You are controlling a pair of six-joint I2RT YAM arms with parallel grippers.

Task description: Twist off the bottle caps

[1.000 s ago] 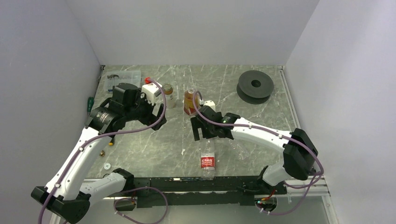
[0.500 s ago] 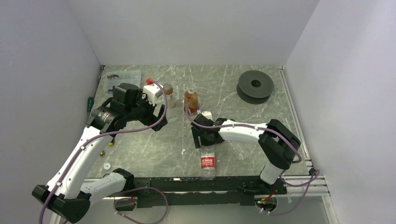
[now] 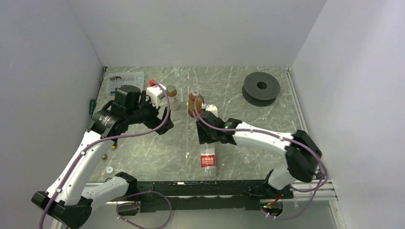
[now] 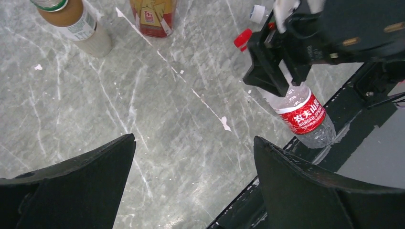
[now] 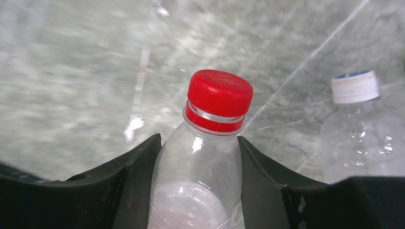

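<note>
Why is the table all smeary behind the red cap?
Right wrist view: the red cap and its bottle are sharp, the table behind blurs, with a white glare spot. Left wrist view: table veins are crisp, even the bottle's label.

The left arm [image 3: 79,162] is raised from its base at the lower left of the top view and bent toward the upper middle, with the wrist held well above the tabletop [image 3: 143,148]. The left pincer [image 4: 193,143] is spread wide, its two fingers set far apart. The right arm [image 3: 267,138] is stretched from the lower right toward the centre of the frame, low over the tabletop. The right pincer [image 5: 198,140] is closed in, its fingers [image 5: 138,171] pressed against both sides of the red-labelled bottle [image 3: 207,161] just below the neck.
</note>
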